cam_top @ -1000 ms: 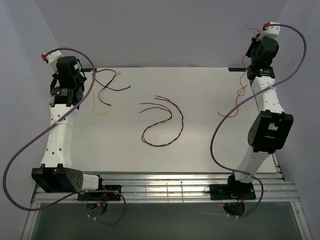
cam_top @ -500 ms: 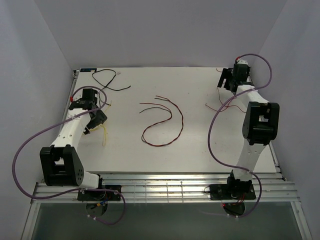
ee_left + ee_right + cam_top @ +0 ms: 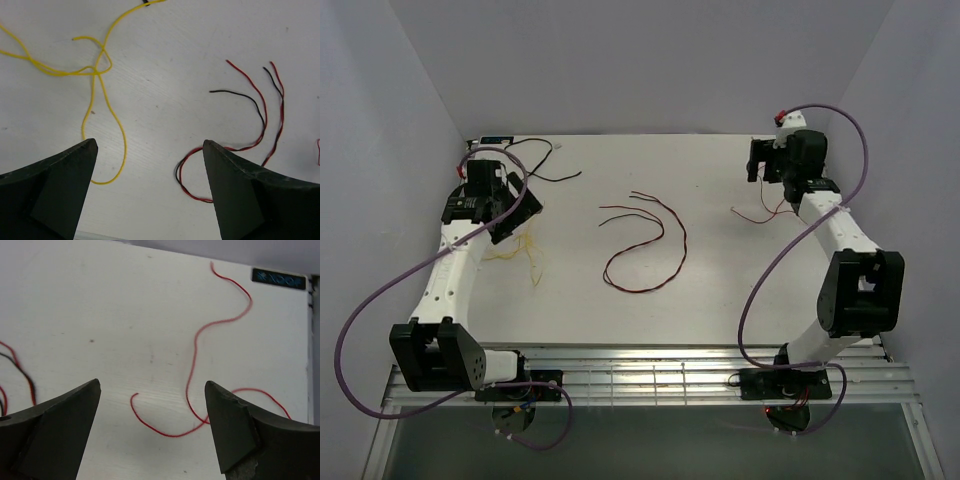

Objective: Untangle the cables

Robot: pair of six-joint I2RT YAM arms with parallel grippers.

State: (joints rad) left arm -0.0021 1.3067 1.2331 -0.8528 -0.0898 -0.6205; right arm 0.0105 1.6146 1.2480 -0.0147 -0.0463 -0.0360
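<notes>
- While the left gripper (image 3: 149, 145) hung over the left side of the flat white table (image 3: 720, 300), its two dark fingers stood wide apart and gripped nothing
- The thin yellow cable (image 3: 95, 70) lay loose on the table just beyond those fingers, crossing over itself in a small knot-like tangle, and one long loop of it ran down to the left finger's tip
- Over in the middle of the table, look, the thin twisted red-and-black cable (image 3: 642, 291) lay in an open curl, its loose ends pointing to the far side; it was well apart from both arms
- In the left wrist view that same red-and-black curl sat just beyond the right-hand finger, clear of the yellow one
- The thin black cable (image 3: 558, 180) lay near the far left corner in a loose squiggle, its near end touching the yellow strand
- And the right gripper (image 3: 152, 385) hovered over the far right part of the table, jaws spread wide too, holding nothing
- The thin bright red cable (image 3: 191, 360) snaked across the white surface between its fingers, from near the far edge down to a curved hook, lying flat and free of the pads
- A small dark label with blue print (image 3: 277, 278) sat at the table's far edge, beside the red cable's far end
</notes>
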